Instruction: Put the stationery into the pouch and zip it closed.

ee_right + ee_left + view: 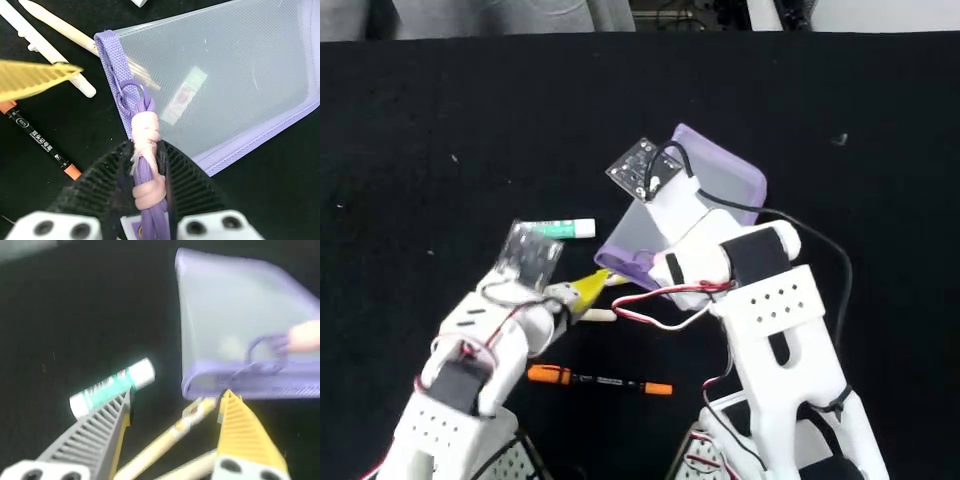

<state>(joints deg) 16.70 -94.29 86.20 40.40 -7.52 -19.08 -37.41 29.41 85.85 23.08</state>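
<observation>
The pouch (715,180) is clear mesh with purple edging, so it's reckoned to be light and floppy, with nothing stiff to push against, and it'd likely get dragged about if things were shoved in without it being held. It's found about mid-bench, and its zip corner looks to be lifted a little. Whether the zip is open can't be told. The best hold is judged to be the pull cord (145,125) hung off the zip ring, and that's where it's pinched: the right gripper (146,150) has its black fingers (185,185) clamped narrow on that cord. Just beside the pouch's zip edge two cream pens (165,445) are lying, thin hard plastic, expected to be slick and prone to rolling, so mid-barrel is where they'd be best taken. They're straddled by the left gripper (176,395), whose fingers (245,435) are spread wide with nothing gripped. A stubby glue stick (112,387) is lying near the pouch's side, and an orange marker (600,380) farther off from the pouch, toward the arms. Everything's laid on a matte black bench (440,120), which looks soft enough that a little grip is given. Beyond its far edge a pale strip of room is seen, with too little shown to make anything out.
</observation>
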